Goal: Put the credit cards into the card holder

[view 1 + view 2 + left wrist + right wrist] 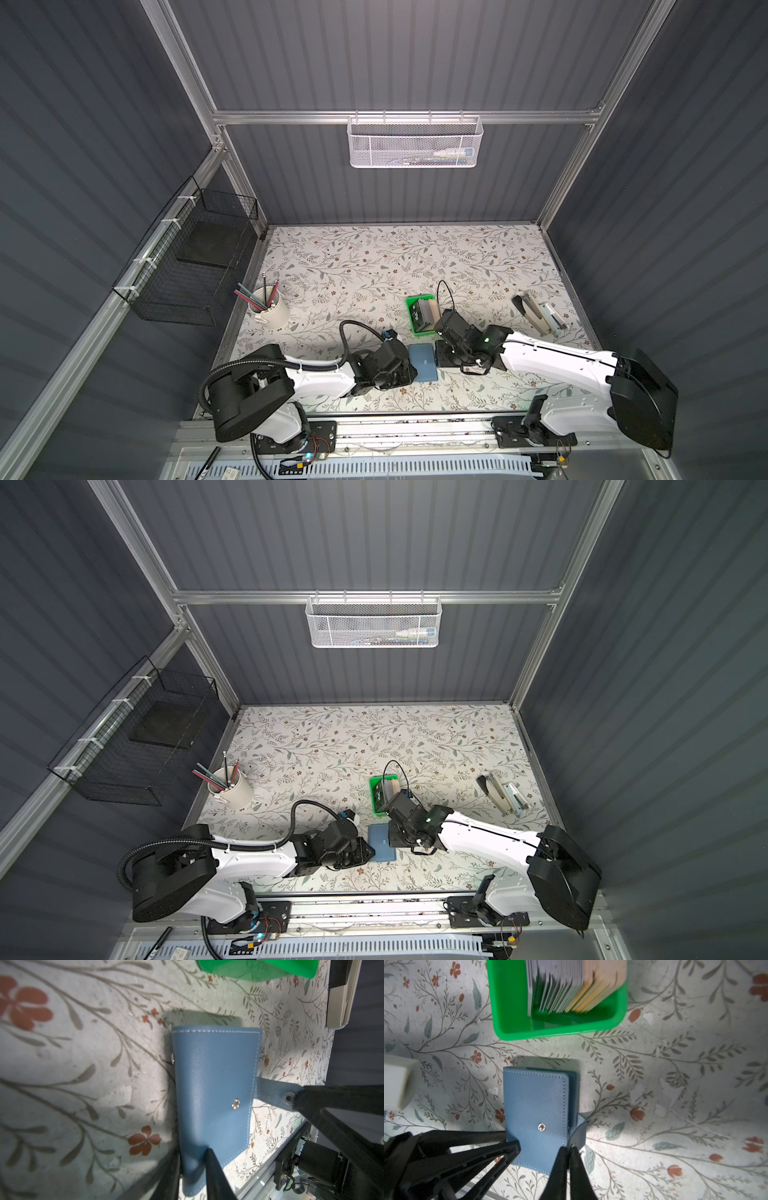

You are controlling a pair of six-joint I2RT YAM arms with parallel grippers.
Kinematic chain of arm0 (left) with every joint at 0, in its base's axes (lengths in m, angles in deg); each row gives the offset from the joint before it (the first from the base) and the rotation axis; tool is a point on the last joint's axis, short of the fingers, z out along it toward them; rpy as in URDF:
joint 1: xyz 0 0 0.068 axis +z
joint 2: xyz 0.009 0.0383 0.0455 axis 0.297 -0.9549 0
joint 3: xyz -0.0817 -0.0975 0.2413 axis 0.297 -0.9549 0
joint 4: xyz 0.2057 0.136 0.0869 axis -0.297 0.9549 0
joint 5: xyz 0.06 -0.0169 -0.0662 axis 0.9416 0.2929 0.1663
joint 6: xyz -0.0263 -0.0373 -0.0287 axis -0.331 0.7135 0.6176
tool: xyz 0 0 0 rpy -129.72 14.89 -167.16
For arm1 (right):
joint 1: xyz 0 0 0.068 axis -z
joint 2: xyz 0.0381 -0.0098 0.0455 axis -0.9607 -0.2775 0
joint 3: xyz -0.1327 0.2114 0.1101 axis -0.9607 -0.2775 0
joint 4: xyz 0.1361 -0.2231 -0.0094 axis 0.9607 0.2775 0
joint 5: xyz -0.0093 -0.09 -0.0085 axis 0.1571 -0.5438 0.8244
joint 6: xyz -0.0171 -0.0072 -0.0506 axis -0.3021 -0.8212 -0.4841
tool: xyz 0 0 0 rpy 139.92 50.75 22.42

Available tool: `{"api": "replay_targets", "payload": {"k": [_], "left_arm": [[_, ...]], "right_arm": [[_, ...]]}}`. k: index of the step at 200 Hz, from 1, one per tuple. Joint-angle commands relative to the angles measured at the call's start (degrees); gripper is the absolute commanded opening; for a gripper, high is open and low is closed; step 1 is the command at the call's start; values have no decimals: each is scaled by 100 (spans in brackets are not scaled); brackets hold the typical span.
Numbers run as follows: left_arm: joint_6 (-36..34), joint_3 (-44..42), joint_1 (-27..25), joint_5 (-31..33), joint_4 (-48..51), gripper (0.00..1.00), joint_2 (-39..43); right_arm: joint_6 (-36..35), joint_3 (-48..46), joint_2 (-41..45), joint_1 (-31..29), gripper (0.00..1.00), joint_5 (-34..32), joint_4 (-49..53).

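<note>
blue card holder [535, 1109], right gripper [568, 1148] pinching its tab [274, 1093], left gripper [192, 1153] clamping edge

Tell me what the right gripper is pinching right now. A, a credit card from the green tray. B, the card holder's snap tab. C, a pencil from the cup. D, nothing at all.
B: in the right wrist view the right gripper is shut on the snap tab of the closed card holder, while the credit cards stand in the green tray.

Green tray [412, 318], left claw [192, 1157] and right claw [569, 1148] hem the card holder [535, 1109]; far table [374, 257] lies open.
</note>
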Motion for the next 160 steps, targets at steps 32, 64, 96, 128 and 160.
{"api": "replay_targets", "payload": {"k": [32,64,96,128,160], "left_arm": [[-76,-37,-50,86,305,23,-94],[-76,-28,-50,77,235,23,-136],[-76,-26,-50,88,252,23,-109],[-87,-23,-50,86,261,23,-84],[-79,-30,-50,86,259,23,-92]], "right_arm": [[-21,81,110,13,16,38,-8],[-18,65,130,13,15,16,13],[-9,71,146,4,11,-10,35],[-15,110,41,-12,12,-93,126],[-21,128,-10,-36,15,-105,135]]}}
